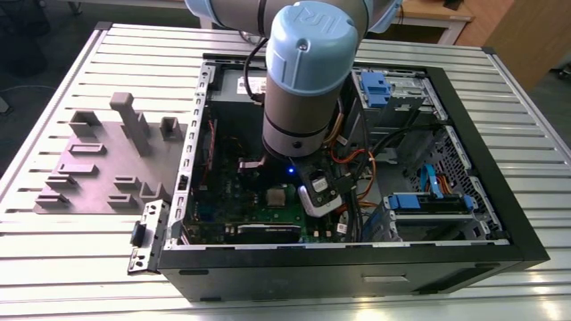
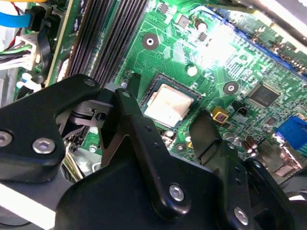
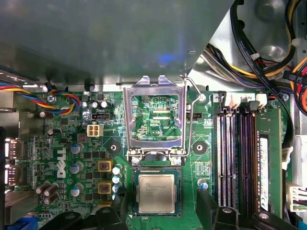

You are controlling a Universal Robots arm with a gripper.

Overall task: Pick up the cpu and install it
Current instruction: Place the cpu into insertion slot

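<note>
One arm [image 1: 303,87]: reaches down into the open computer case [image 1: 357,271].
Cpu [image 3: 156,193]: lies flat in its socket on the green motherboard [image 3: 67,158].
Gripper [image 2: 165,101]: fingers [image 2: 136,120] spread apart, one either side of the cpu, not clamping it.
Socket frame [image 3: 156,120]: swung up, just beside the cpu.

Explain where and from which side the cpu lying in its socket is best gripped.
Probably by two opposite edges, coming straight down from above: the cpu lies flat and seated in its socket, so only its thin rim offers hold. Choose the edges clear of the raised socket frame.
</note>
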